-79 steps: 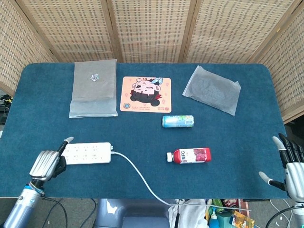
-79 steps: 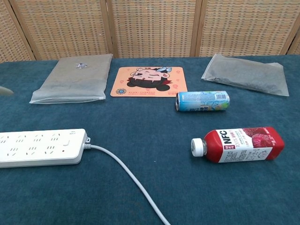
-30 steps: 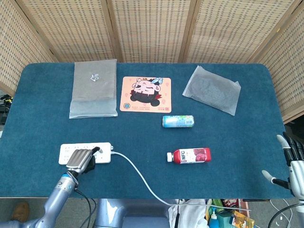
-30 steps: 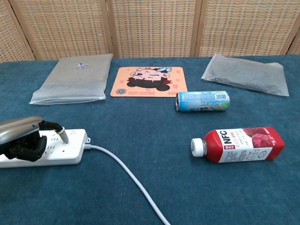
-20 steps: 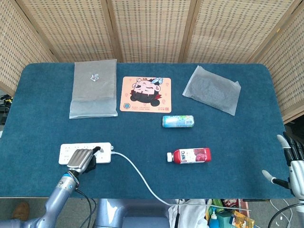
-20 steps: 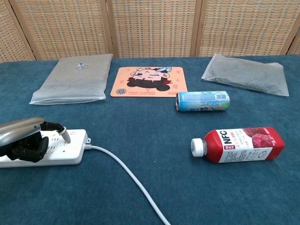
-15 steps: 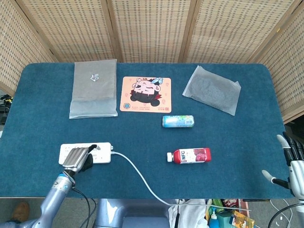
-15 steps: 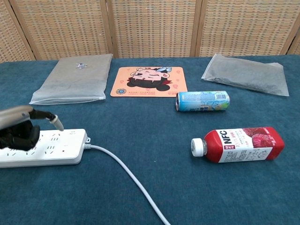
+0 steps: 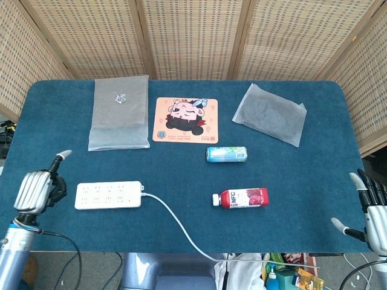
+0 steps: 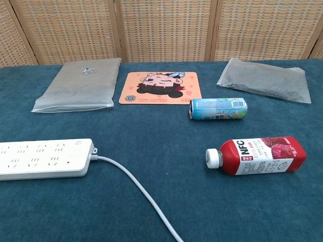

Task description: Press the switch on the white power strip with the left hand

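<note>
The white power strip (image 9: 109,195) lies flat near the table's front left, and its white cable (image 9: 175,223) runs off the front edge. In the chest view the power strip (image 10: 45,159) shows bare, with nothing touching it. My left hand (image 9: 37,188) hovers to the left of the strip, clear of it, fingers curled in and one finger pointing away. It holds nothing. My right hand (image 9: 372,211) sits past the table's front right corner, fingers spread and empty. Neither hand appears in the chest view.
A red NFC bottle (image 9: 242,198) and a blue-green can (image 9: 227,154) lie on their sides mid-table. Behind them are a cartoon mouse pad (image 9: 185,119) and two translucent bags (image 9: 119,112) (image 9: 269,113). A wicker screen stands behind the blue table (image 9: 181,169).
My left hand was pressing on the strip's cable end; it has lifted off and moved left, out of the chest view. The right hand has barely moved.
</note>
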Controlling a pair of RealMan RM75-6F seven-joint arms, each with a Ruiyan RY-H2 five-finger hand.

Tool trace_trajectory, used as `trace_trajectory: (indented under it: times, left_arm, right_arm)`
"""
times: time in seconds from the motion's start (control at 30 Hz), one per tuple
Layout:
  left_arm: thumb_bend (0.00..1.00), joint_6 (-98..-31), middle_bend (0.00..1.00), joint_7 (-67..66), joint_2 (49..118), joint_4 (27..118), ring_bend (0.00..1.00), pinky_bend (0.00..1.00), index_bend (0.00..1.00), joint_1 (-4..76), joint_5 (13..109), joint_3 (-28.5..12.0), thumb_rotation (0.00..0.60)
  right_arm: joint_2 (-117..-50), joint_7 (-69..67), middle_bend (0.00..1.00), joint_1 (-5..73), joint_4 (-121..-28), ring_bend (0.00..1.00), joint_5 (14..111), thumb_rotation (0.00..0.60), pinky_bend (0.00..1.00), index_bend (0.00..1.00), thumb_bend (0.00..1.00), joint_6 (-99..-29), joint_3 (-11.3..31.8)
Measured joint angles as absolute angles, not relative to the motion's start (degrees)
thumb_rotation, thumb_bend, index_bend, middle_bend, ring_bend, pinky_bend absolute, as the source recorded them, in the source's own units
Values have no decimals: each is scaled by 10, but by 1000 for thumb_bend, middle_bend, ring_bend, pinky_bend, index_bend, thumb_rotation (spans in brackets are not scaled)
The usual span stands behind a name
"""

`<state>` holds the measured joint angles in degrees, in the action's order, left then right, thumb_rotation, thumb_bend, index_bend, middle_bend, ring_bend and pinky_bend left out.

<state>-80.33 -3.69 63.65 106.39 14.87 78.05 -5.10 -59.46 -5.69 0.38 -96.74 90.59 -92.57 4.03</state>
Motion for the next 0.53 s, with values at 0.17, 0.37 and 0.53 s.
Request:
trace_trajectory:
  times: [0.17, 0.37, 0.53]
  left_arm:
    - [0, -865, 0, -41, 631, 1032, 0, 0, 0, 105, 801, -38, 600]
    - [0, -885, 0, -28, 627, 1003, 0, 0, 0, 78, 816, -28, 600]
    - [0, -878, 0, -29, 624, 1000, 0, 0, 0, 75, 811, -30, 600]
  right_arm:
    - [-596, -53, 0, 4, -968, 0, 907, 600, 0, 0, 0, -926, 40]
    - [-597, -49, 0, 3, -968, 0, 907, 600, 0, 0, 0, -927, 40]
    - [-599, -44, 0, 4, -967, 0, 908, 600, 0, 0, 0, -926, 39]
